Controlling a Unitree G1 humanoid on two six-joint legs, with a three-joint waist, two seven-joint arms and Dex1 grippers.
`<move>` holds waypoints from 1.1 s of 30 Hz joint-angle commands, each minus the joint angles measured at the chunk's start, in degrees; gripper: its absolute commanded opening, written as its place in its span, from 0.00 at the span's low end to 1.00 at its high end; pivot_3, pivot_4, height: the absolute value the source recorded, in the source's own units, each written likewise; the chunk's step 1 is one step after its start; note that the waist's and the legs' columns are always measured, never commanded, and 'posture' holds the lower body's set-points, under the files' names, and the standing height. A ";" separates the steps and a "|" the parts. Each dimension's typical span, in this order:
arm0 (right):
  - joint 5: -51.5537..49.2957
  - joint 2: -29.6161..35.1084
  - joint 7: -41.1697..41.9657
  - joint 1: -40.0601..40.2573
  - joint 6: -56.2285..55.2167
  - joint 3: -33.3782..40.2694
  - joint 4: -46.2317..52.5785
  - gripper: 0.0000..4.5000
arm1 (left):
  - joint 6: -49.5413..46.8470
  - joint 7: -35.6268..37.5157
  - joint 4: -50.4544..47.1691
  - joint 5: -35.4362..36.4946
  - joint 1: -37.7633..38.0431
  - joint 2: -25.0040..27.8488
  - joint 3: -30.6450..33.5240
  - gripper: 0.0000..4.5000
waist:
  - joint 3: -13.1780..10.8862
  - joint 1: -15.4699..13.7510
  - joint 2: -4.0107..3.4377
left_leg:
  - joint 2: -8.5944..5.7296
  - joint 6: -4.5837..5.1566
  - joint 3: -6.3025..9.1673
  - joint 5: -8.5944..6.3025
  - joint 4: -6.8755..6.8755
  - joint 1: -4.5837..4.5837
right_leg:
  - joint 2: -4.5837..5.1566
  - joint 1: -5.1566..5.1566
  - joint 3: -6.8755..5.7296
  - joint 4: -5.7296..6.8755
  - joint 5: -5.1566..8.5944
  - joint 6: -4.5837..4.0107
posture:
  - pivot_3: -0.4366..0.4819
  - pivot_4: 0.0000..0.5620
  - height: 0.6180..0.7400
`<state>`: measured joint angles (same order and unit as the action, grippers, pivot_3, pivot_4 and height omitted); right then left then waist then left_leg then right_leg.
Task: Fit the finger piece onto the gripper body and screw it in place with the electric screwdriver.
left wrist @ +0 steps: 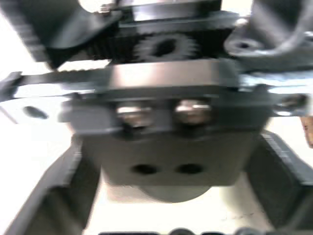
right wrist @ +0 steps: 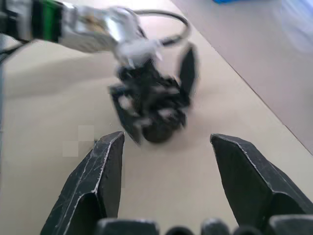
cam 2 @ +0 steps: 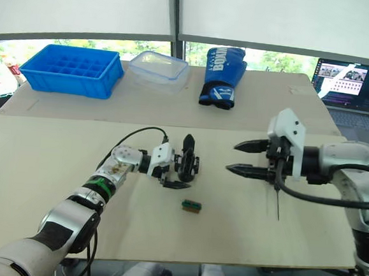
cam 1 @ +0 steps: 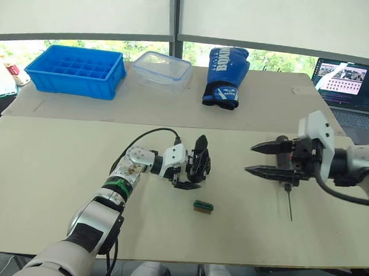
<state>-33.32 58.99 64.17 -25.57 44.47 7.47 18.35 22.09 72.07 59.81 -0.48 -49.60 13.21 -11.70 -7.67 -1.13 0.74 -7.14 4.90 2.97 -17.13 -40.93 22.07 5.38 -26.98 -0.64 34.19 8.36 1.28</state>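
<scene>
my left pincer (cam 1: 187,174) opening around the gripper body (cam 1: 198,163) on the surface (cam 1: 55,160), my right pincer (cam 1: 254,158) spread wide, electric screwdriver (cam 1: 288,196) lying beneath it

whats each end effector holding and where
Left end effector is opening around the gripper body at its lower base. Right end effector is open, holding nothing between its fingers.

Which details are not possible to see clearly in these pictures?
- Gripper body: the left pincer covers its lower part in the eye views; blurred in both wrist views.
- Electric screwdriver: the bit is visible below the right pincer; the arm hides part of its body.
- Finger piece: too small to make out its details.
- Laptop screen: too small to read.
</scene>
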 commanded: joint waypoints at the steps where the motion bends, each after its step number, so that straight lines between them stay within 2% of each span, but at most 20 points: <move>1: 1.40 4.84 -2.30 -0.53 6.30 0.16 -1.14 0.81 | -0.80 1.98 -1.94 0.73 0.40 3.08 1.29 1.00 | 0.00 0.11 0.00 | 0.03 0.00 0.00 0.00 0.01 0.00 | -0.01 0.00 0.03 0.00 0.00 0.00 | 0.48 0.27 1.00; 4: 4.16 6.38 -5.58 -3.86 9.83 -2.90 -4.99 1.00 | -2.97 5.52 -6.85 2.73 2.00 6.09 1.99 1.00 | 0.00 0.44 0.00 | 0.07 0.00 0.00 0.00 0.04 0.01 | -0.01 -0.03 0.02 0.00 -0.01 -0.02 | 0.48 0.27 1.00; 7: 8.88 7.10 -8.49 -11.54 15.84 -9.19 -13.63 1.00 | -15.27 13.79 -26.90 9.10 8.60 13.68 2.62 1.00 | -0.04 1.11 -0.03 | 0.08 0.01 -0.13 0.00 0.08 0.06 | 0.03 -0.11 0.18 0.00 -0.01 -0.03 | 0.48 0.27 1.00; 9: 11.84 7.60 -8.00 -14.52 16.21 -13.04 -17.97 1.00 | -24.12 14.33 -39.28 13.24 12.25 17.36 3.57 1.00 | -0.09 1.04 -0.08 | 0.09 0.04 -0.11 -0.03 0.11 0.07 | 0.02 -0.13 0.15 -0.03 -0.01 -0.03 | 0.48 0.27 1.00; 11: 14.69 5.10 -10.37 -20.08 21.21 -16.71 -25.55 1.00 | -34.71 13.49 -54.00 19.45 15.00 22.34 6.11 1.00 | -0.17 0.70 -0.12 | 0.08 0.07 -0.10 -0.04 0.10 0.12 | 0.02 -0.18 0.12 -0.06 -0.01 -0.03 | 0.48 0.27 1.00; 13: 16.54 2.58 -11.67 -24.26 24.80 -19.28 -32.54 1.00 | -44.34 12.40 -64.53 25.49 14.90 26.02 8.18 1.00 | -0.28 0.51 -0.08 | 0.05 0.09 -0.11 -0.05 0.03 0.17 | 0.02 -0.19 0.13 -0.11 -0.01 -0.03 | 0.48 0.27 1.00; 17: 19.50 -1.43 -12.20 -29.29 26.06 -22.45 -43.05 1.00 | -57.55 9.06 -74.21 35.21 11.82 29.58 11.20 1.00 | -0.36 0.16 -0.12 | -0.02 0.06 -0.06 -0.07 0.03 0.17 | 0.09 -0.13 0.00 -0.12 -0.03 0.00 | 0.48 0.27 1.00; 22: 22.77 -5.29 -10.16 -31.04 23.38 -26.51 -52.00 1.00 | -64.42 7.24 -80.46 42.85 8.31 32.31 13.54 1.00 | -0.38 0.73 -0.15 | -0.01 -0.03 -0.07 0.02 0.09 0.09 | -0.04 -0.13 -0.05 -0.09 -0.03 -0.01 | 0.48 0.27 1.00; 25: 23.45 -6.29 -7.42 -30.72 21.39 -27.80 -54.49 0.83 | -64.98 6.02 -81.64 44.13 7.40 32.79 13.56 1.00 | -0.42 1.01 -0.20 | 0.00 -0.14 -0.08 0.08 0.12 0.01 | -0.05 -0.11 -0.06 -0.07 -0.03 -0.04 | 0.48 0.27 1.00; 27: 23.61 -6.75 -4.56 -30.64 19.04 -28.43 -55.16 0.67 | -65.51 5.34 -81.52 45.01 6.59 32.84 13.68 1.00 | -0.43 1.05 -0.23 | 0.00 -0.18 -0.08 0.11 0.12 -0.02 | -0.06 -0.07 -0.04 -0.05 -0.05 -0.07 | 0.48 0.27 1.00; 30: 26.02 -4.22 3.72 -28.67 5.32 -30.88 -51.77 0.45 | -64.92 4.86 -80.80 44.85 6.25 32.79 13.20 1.00 | -0.44 1.23 -0.24 | 0.01 -0.21 -0.07 0.11 0.12 -0.07 | -0.11 -0.05 -0.06 -0.03 -0.05 -0.07 | 0.48 0.27 1.00; 31: 27.51 -1.81 7.67 -27.08 -0.15 -32.37 -49.27 0.41 | -64.31 5.35 -80.90 44.50 6.48 33.03 12.84 1.00 | -0.50 1.20 -0.35 | 0.01 -0.21 -0.07 0.12 0.14 -0.09 | -0.12 -0.04 -0.07 -0.04 -0.05 -0.07 | 0.48 0.27 1.00; 33: 30.29 2.86 13.96 -24.40 -8.21 -34.56 -44.82 0.41 | -63.23 6.44 -81.23 44.12 6.83 33.39 12.18 1.00 | -0.70 0.80 -0.66 | -0.02 -0.20 -0.07 0.12 0.15 -0.06 | -0.11 -0.06 -0.13 -0.04 -0.04 -0.05 | 0.48 0.27 1.00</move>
<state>-5.62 57.89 72.90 -50.11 42.96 -26.80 -29.93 -42.27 77.69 -20.49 43.21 -42.50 45.71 0.20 -8.37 -0.33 0.08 -7.17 4.70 2.91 -17.01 -40.79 22.04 5.26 -27.07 -0.81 34.15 8.32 1.23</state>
